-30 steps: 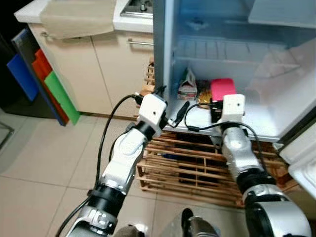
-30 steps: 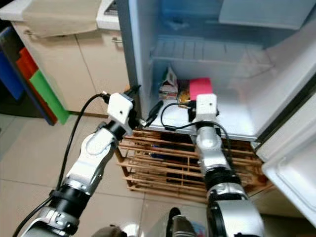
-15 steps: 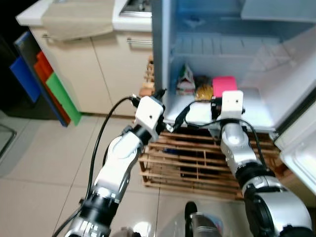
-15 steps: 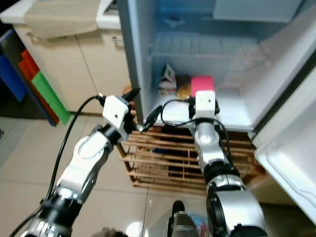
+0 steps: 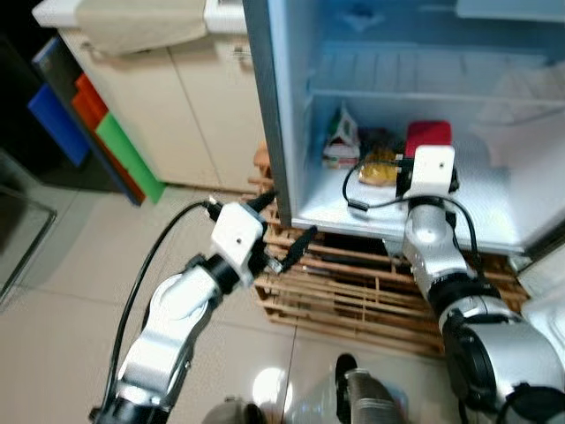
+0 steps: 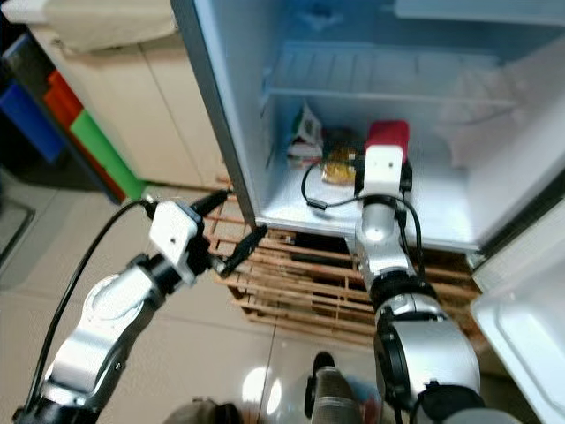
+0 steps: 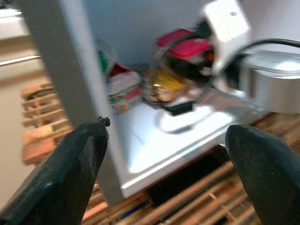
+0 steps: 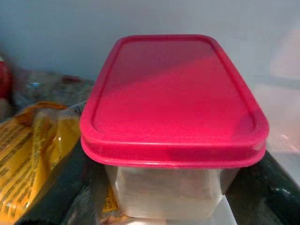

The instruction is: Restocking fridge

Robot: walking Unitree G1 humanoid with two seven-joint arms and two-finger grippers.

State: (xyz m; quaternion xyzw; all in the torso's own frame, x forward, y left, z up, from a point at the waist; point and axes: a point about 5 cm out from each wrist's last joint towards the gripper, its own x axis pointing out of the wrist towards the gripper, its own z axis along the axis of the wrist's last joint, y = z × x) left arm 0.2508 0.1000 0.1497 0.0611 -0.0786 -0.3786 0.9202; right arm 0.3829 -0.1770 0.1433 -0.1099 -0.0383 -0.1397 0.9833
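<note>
Light: bright, cool glow inside the fridge point(image 5: 494, 53)
Glare: spot on floor point(image 5: 265, 386)
Blur: left wrist view smeared

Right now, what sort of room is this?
Most likely a home kitchen: an open fridge holding a red-lidded container and other food, cream base cabinets under a white worktop, and a tiled floor.

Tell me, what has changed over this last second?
The right gripper has pushed deeper into the fridge, carrying the red-lidded box between its jaws. The left gripper has dropped away from the fridge edge to hang before the wooden rack. The yellow bag and the carton stayed put.
</note>
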